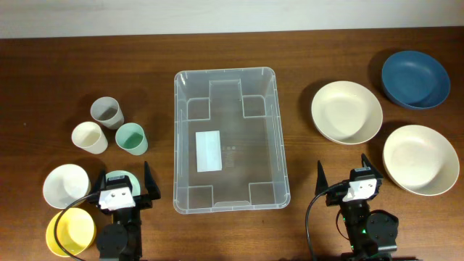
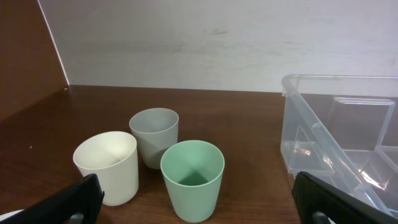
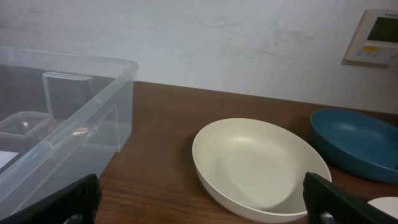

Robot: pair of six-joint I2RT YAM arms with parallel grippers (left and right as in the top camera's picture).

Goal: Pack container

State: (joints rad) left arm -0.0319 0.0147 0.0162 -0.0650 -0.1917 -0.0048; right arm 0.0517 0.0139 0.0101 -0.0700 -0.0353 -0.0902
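Observation:
The clear plastic container stands empty in the table's middle, a white label on its base; it also shows in the left wrist view and the right wrist view. My left gripper is open and empty at the front left, facing a green cup, a cream cup and a grey cup. My right gripper is open and empty at the front right, facing a cream bowl and a blue bowl.
Overhead, the grey cup, cream cup and green cup stand left of the container. A white bowl, a yellow bowl and a green bowl lie by my left arm. Two cream bowls and the blue bowl lie right.

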